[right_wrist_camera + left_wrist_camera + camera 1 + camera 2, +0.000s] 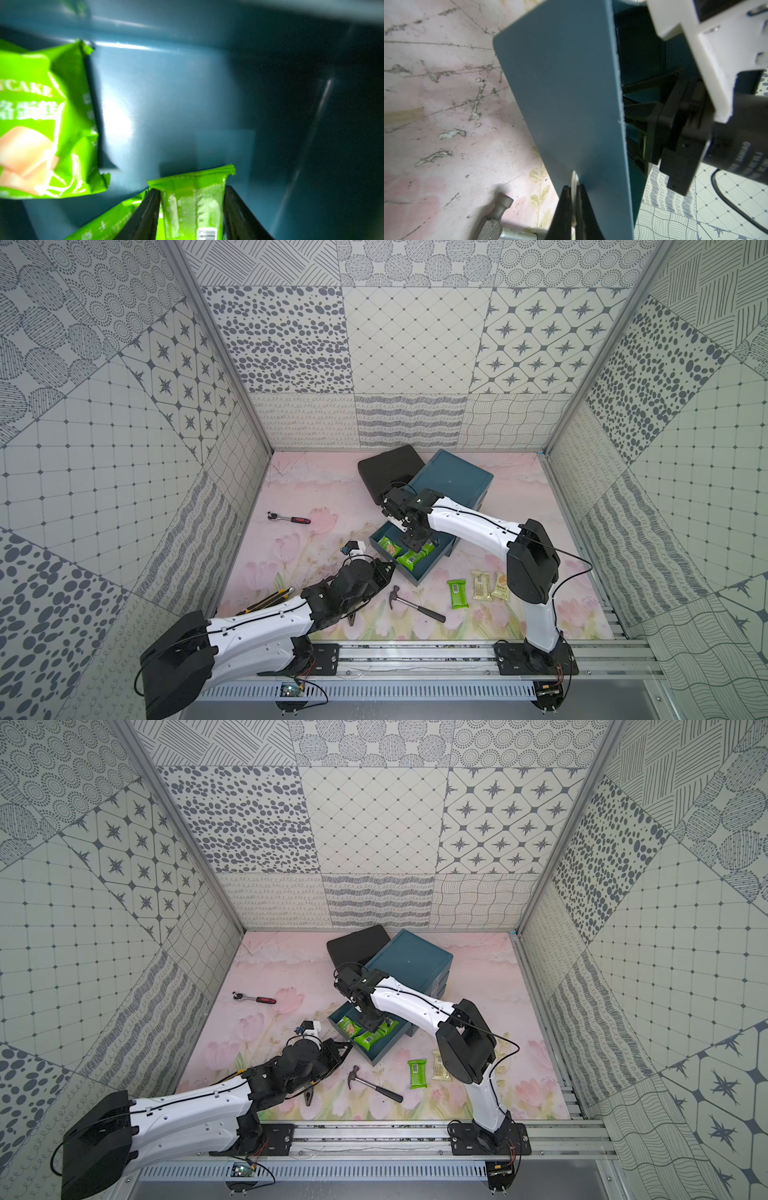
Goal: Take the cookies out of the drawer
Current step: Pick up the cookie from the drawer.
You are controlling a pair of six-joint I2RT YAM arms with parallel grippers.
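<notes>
Inside the open teal plastic drawer (pixel 428 568) at the desk's (pixel 332 497) middle, glossy, crinkled green cookies (pixel 409 559) lay; the right claw (pixel 192 189) gripped one flat packet (pixel 193 203). The left claw (pixel 572 189) pinched the drawer's white tab (pixel 573 180).

A robot lab test cell: patterned wall panels (pixel 415 344), aluminium rail (pixel 415 655), floral tabletop (pixel 316 489).

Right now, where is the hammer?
In a top view the hammer lies on the pink table, just in front of the open blue drawer, between the left hand and a loose green cookie packet.
</notes>
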